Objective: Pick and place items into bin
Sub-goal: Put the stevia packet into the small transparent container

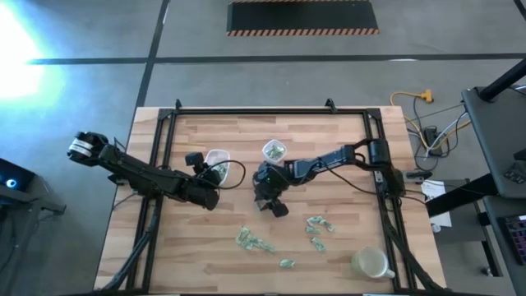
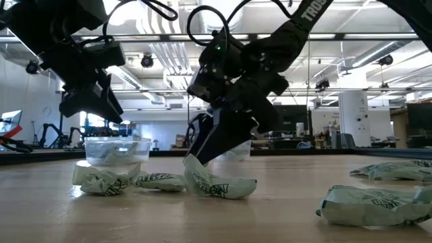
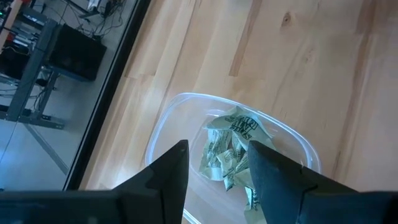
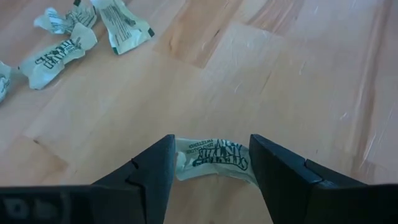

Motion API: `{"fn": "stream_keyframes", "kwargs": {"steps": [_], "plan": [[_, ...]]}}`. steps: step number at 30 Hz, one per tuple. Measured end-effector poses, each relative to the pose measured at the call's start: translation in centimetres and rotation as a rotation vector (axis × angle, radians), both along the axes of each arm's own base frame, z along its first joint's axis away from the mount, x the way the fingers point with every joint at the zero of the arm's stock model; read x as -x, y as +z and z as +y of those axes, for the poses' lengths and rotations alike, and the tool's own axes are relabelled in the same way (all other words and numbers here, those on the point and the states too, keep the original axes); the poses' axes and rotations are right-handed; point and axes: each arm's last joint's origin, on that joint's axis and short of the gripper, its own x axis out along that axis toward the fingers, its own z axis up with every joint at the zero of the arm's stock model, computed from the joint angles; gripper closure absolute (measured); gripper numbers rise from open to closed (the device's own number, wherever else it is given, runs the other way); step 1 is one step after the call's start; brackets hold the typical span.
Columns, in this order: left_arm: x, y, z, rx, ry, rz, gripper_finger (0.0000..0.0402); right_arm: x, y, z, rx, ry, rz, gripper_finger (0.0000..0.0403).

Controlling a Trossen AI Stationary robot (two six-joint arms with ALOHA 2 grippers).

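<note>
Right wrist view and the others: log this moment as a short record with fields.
right tool: open, low over the wooden table, its fingers either side of one green-and-white wrapped piece
left tool: open, above a clear container that holds wrapped pieces
second clear container: near table centre, also holding pieces
loose pieces: cluster and others on the table
cup: pale, near the table's right front corner

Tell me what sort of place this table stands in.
Probably a robotics lab or workshop in a large industrial hall. The low view shows exposed ceiling ducts and more equipment on benches behind; the high view shows a concrete floor with a hazard-striped mat and loose cables beside the wooden table.
</note>
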Motion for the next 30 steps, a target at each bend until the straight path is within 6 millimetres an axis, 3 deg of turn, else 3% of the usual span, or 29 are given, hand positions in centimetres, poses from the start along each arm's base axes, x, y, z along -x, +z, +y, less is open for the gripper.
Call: {"fn": "stream_keyframes", "kwargs": {"steps": [9, 22, 30], "plan": [[0.0, 0.0, 0.0, 0.0, 0.0, 0.001, 0.0252, 0.2, -0.2, 0.0, 0.017, 0.016, 0.013, 0.0221], [0.0, 0.0, 0.0, 0.001, -0.001, 0.001, 0.0253, 0.3, 0.0, -0.1, 0.079, 0.008, 0.02, 0.0322], [0.0, 0.0, 0.0, 0.001, -0.001, 0.002, 0.0253, 1.0, 0.8, 0.0, 0.089, 0.023, 0.056, 0.0361]]}}
